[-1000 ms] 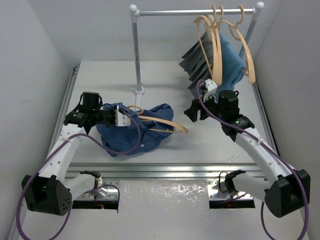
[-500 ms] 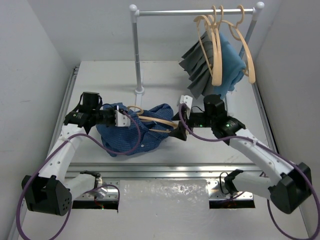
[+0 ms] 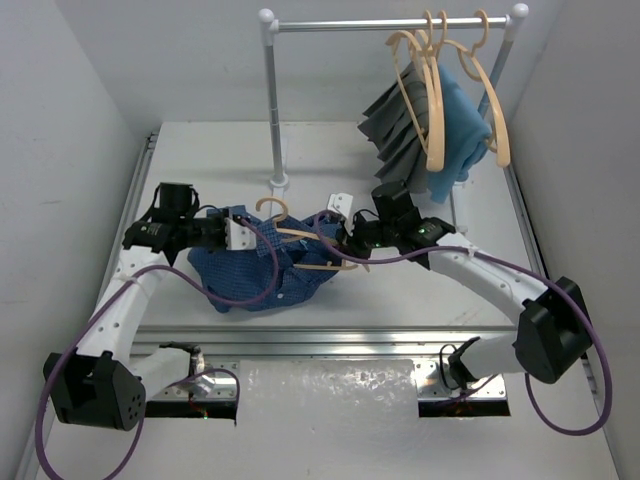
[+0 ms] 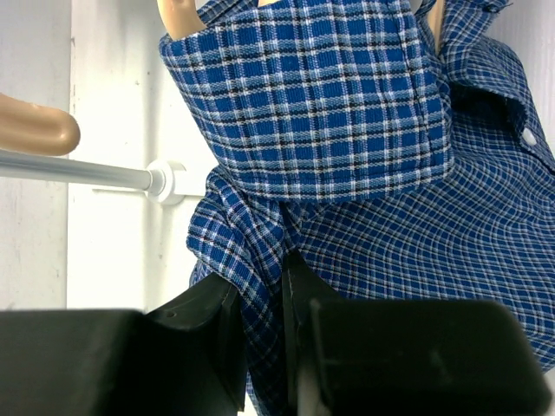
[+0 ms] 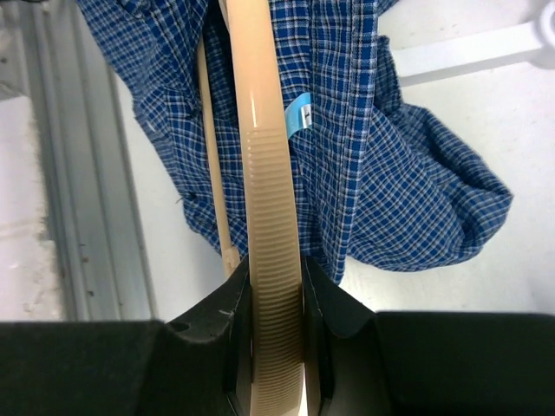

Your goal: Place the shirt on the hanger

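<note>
The shirt (image 3: 262, 268) lies bunched on the surface (image 3: 330, 160), left of centre, just on the near side of the foot of the rack (image 3: 272, 100). The left tool (image 4: 260, 295) is pinching a fold of cloth below the collar, probably to keep the neck steady and open. The right tool (image 5: 276, 286) is clamped on the ribbed arm of the hanger (image 3: 318, 243), which runs into the shirt with its hook poking out on the far side. That grip suits steering the arm into a shoulder. How deep it sits is hard to tell.
</note>
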`<state>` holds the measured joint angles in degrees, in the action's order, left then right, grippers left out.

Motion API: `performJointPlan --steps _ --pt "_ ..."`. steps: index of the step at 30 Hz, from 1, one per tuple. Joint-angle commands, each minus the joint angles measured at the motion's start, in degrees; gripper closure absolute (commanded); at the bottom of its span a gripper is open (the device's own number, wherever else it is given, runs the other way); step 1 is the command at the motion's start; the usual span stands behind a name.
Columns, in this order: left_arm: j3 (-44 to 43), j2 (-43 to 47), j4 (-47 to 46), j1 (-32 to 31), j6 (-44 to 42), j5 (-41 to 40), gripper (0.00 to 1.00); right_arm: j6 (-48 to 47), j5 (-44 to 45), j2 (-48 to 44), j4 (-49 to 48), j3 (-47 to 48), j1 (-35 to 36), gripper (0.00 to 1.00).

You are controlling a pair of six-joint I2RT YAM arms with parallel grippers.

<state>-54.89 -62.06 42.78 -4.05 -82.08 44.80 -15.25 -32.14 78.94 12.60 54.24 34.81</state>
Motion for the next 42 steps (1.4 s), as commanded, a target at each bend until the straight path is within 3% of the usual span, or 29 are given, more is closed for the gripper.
performJointPlan --steps 1,6,15,20,23,28,29,30,31,32,33,34,35,36,40,42 --pt "-3.1 0.7 1.9 -2.2 -1.5 10.7 1.00 -4.1 2.4 -0.7 -10.0 1.7 2.3 1.00" --pt "-4.8 0.3 2.0 -3.8 1.4 16.8 1.00 -10.4 4.9 -2.8 -16.1 0.2 5.7 1.00" --pt "-7.9 -1.9 6.4 -4.2 -0.7 22.4 0.68 -16.2 5.4 -8.1 -21.5 -2.8 8.1 1.00" --pt "-8.0 -2.6 3.4 -9.1 5.1 19.0 0.63 -17.1 5.5 -6.8 -20.0 -0.1 9.8 1.00" --pt "-7.9 -2.4 1.1 -10.4 7.0 18.0 0.72 -17.0 6.6 -5.6 -19.5 1.2 11.1 1.00" --pt "-5.9 -2.4 -2.1 -11.6 9.8 15.4 0.76 -12.3 7.4 -5.2 -23.2 1.5 11.9 1.00" --pt "-5.4 -2.4 -3.0 -11.8 10.1 13.1 0.94 -11.4 7.5 -5.5 -23.9 1.3 11.9 1.00" --pt "-4.9 -2.2 -3.9 -11.8 10.8 11.8 1.00 -10.4 7.8 -5.9 -25.9 0.4 11.9 1.00" --pt "-3.7 -1.8 -5.2 -11.8 13.0 9.0 1.00 -8.2 9.5 -6.3 -27.1 -0.4 11.9 1.00" --pt "-3.4 -1.2 -6.5 -11.8 13.5 7.9 1.00 -7.2 10.5 -7.3 -28.1 -1.1 11.9 0.93" --pt "-2.6 -0.9 -7.3 -11.7 14.1 6.6 1.00 -5.6 12.0 -7.9 -29.4 -2.3 11.7 0.77" --pt "-2.3 -0.1 -8.3 -11.7 16.8 4.6 1.00 -4.7 15.7 -8.4 -29.5 -2.7 11.7 0.47" --pt "-2.0 0.3 -11.5 -11.7 19.0 3.4 1.00 -3.8 17.6 -9.1 -28.4 -3.0 11.5 0.39" --pt "-1.7 0.4 -12.8 -11.6 22.5 2.1 1.00 -1.0 19.6 -9.5 -27.7 -3.1 11.3 0.24" --pt "-0.3 1.1 -19.1 -11.0 28.0 -4.5 1.00 11.7 31.5 -13.6 -23.8 -4.8 6.3 0.15" --pt "0.0 1.1 -20.0 -11.0 30.4 -6.0 1.00 25.0 32.0 -15.6 -21.9 -6.0 3.0 0.15"
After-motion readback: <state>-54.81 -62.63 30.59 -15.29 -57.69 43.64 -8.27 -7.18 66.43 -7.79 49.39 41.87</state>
